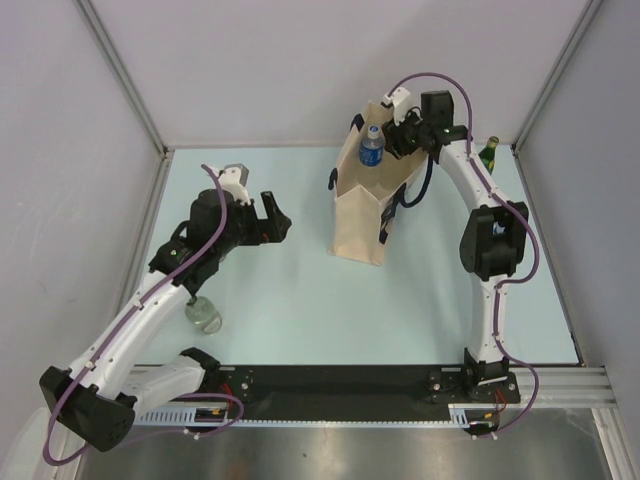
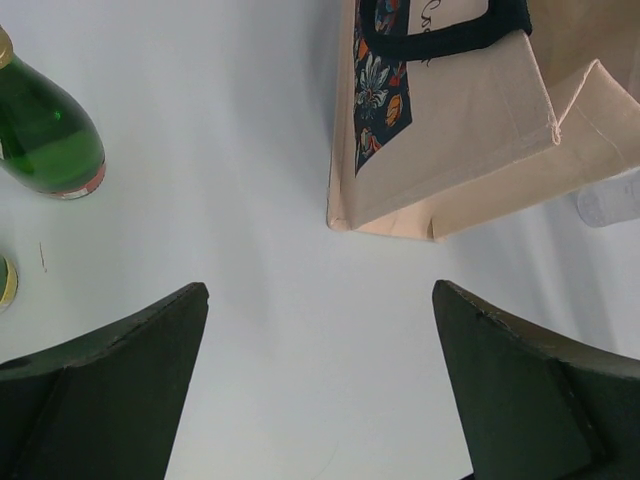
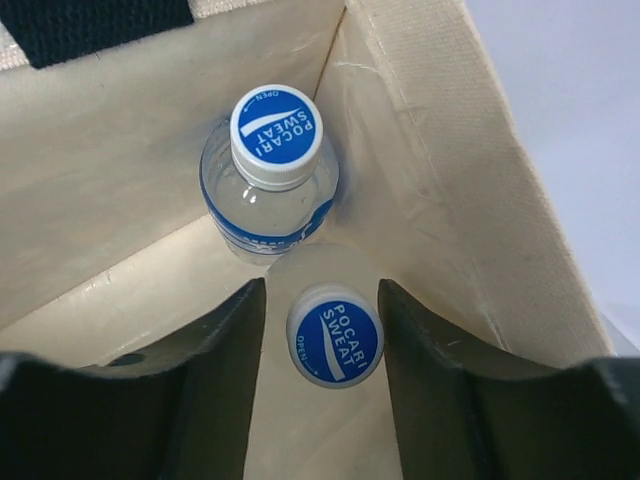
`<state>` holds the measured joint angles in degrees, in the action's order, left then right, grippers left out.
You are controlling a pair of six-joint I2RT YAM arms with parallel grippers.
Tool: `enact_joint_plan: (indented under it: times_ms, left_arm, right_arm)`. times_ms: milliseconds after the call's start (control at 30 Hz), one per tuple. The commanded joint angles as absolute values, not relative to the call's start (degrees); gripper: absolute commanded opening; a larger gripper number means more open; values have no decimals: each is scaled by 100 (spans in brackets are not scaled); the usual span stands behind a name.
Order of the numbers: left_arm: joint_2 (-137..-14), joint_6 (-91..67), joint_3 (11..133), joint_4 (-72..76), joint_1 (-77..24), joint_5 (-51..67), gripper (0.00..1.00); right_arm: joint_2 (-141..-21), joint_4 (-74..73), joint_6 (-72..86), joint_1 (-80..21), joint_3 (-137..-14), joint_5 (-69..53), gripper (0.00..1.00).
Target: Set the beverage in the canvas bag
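Bright, even overhead light, soft shadow beside canvas bag (image 2: pixel 450 130), mostly sharp focus

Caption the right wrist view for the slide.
Right gripper over canvas bag, jaws flanking one Pocari Sweat bottle, second bottle beside it.

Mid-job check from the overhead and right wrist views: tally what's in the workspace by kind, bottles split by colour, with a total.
Blue-capped clear bottles, inside the bag: 2
Green bottle, far right corner: 1
Clear bottle beside the left arm: 1
Canvas bag: 1
Total: 5
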<state>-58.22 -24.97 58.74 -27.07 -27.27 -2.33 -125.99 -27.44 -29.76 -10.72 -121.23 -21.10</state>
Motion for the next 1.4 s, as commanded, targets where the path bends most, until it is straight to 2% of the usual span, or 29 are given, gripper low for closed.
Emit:
enact_joint_plan:
  times_ms: [0, 67, 233, 367, 833, 1367]
  left_arm:
    - [-5722, -2408, 6126, -2549, -2681, -158, 100]
    - [-5713, -2408, 6135, -2549, -2681, -158, 100]
    - [-5660, -2364, 6205, -2593, -2681, -132, 100]
    - [-5634, -2356, 6249, -2602, -2672, -141, 100]
    - [-5449, -2373, 6249, -2654, -2672, -79, 100]
    - [-5475, -2171, 6372, -2847, -2654, -299, 100]
  right_arm:
    - [-12244, -2918, -3164, -984, -11927, -2224, 56]
    - [-12191, -2918, -3155, -984, -11866, -2224, 59]
    - [-11998, -2944, -3032, -967, -11917, -2276, 74]
    - [-11848, -3093, -2918, -949, -12155, -2495, 79]
    - [-11066, -3507, -2356, -862, -12367, -3102, 80]
    - [-8904, -3735, -1969, -44, -10574, -3955, 80]
